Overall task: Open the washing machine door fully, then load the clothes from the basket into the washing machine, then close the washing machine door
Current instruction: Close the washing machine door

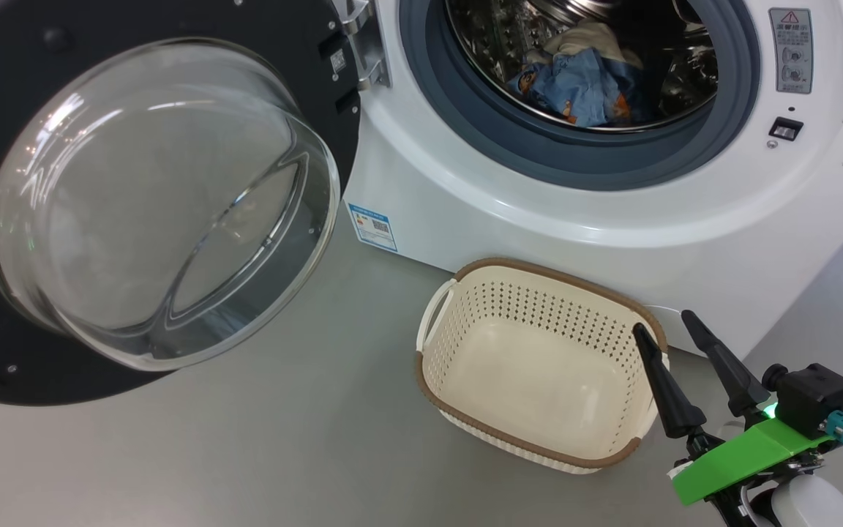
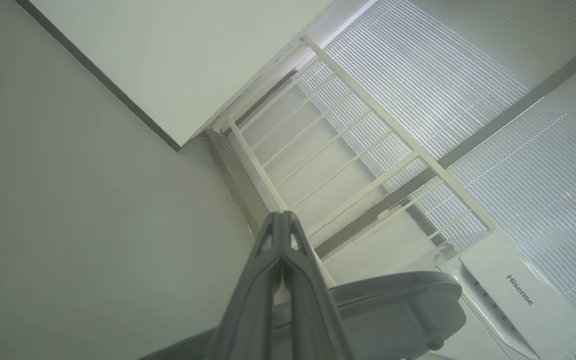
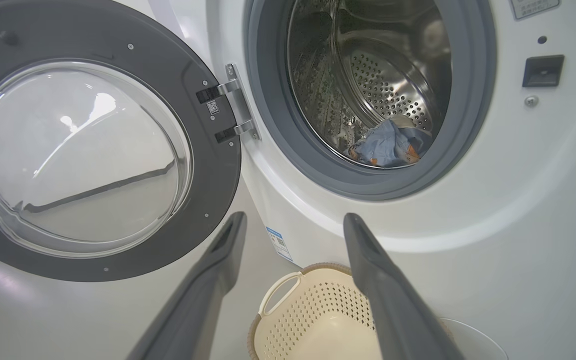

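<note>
The washing machine (image 1: pixel 524 212) (image 3: pixel 518 200) stands with its door (image 1: pixel 158 205) (image 3: pixel 83 150) swung wide to the left. Blue clothes (image 1: pixel 582 77) (image 3: pixel 385 147) with orange prints lie in the steel drum. The cream basket (image 1: pixel 538 293) (image 3: pixel 288 330) sits on the floor before the machine, with nothing inside it. My right gripper (image 1: pixel 664 327) (image 3: pixel 293 225) hovers open at the basket's right rim, fingers apart with nothing between them. My left gripper (image 2: pixel 282 216) is shut, fingertips pressed together on nothing, pointing away at a wall and white railing.
Grey floor (image 1: pixel 246 439) spreads left of the basket, under the open door. A blue label sticker (image 1: pixel 372 227) marks the machine's lower left front corner. In the left wrist view, a white railing (image 2: pixel 348 165), window blinds (image 2: pixel 468 80) and a white appliance (image 2: pixel 523 295) appear.
</note>
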